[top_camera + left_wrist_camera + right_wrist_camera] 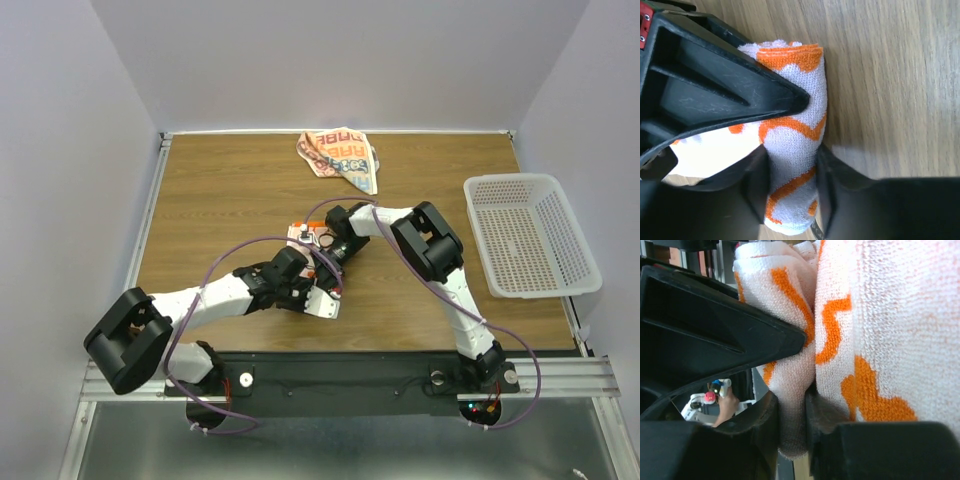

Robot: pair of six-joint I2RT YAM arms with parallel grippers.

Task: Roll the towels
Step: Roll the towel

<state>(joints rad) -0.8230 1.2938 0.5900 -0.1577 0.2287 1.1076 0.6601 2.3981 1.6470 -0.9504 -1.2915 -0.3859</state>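
A white towel with wavy orange markings (312, 240) lies partly rolled at the table's middle, mostly hidden under both wrists. My left gripper (318, 290) is shut on the rolled end of this towel (792, 170), which lies on the wood. My right gripper (322, 258) is shut on a fold of the same towel (792, 415), with more of its cloth pressed against the right finger. A second towel with red-orange lettering (340, 157) lies crumpled at the back of the table, apart from both grippers.
A white perforated plastic basket (540, 240) stands at the right edge of the wooden table (220, 200). White walls close the left, back and right sides. The arm bases sit on a black rail at the near edge.
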